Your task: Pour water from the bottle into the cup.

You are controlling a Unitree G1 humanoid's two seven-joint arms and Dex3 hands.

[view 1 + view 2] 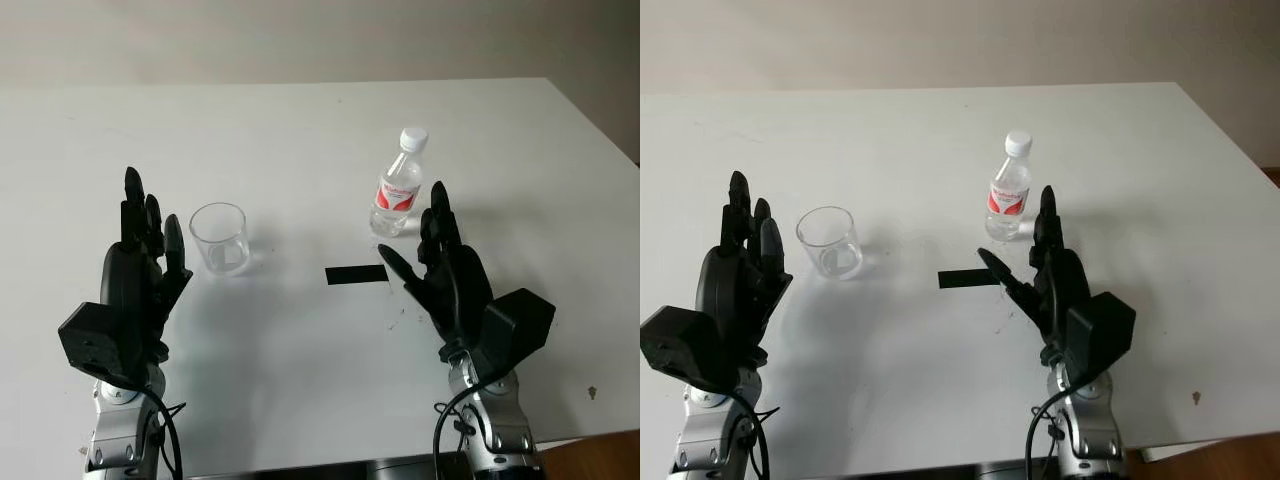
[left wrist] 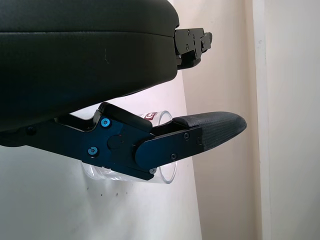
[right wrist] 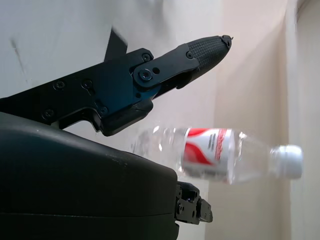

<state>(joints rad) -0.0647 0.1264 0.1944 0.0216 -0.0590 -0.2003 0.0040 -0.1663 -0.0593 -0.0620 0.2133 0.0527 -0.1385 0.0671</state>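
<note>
**Both hands open and raised, bottle and cup standing untouched**

Nearest the robot, the two black three-finger hands rise over the near part of the wide white surface [image 1: 300, 400]. The left hand [image 1: 135, 285] is on the left side, open and holding nothing, its fingertips pointing away toward the far edge. The right hand [image 1: 450, 275] is on the right side, likewise open and holding nothing, with one finger angled inward toward the middle.

Between the hands, a little farther out, a short strip of black tape [image 1: 356, 274] lies flat on the surface.

Just beyond the left hand's fingertips and slightly toward the centre stands the clear, round, empty-looking plastic cup [image 1: 219, 238], upright, apart from the hand. In the left wrist view it shows behind the hand's finger.

Beyond the right hand, near its fingertips but not touching them, the small clear plastic water bottle with a red-and-white label and white screw cap [image 1: 399, 185] stands upright with the cap on. Bottle and cup stand well apart, the tape lying nearer than both.
</note>
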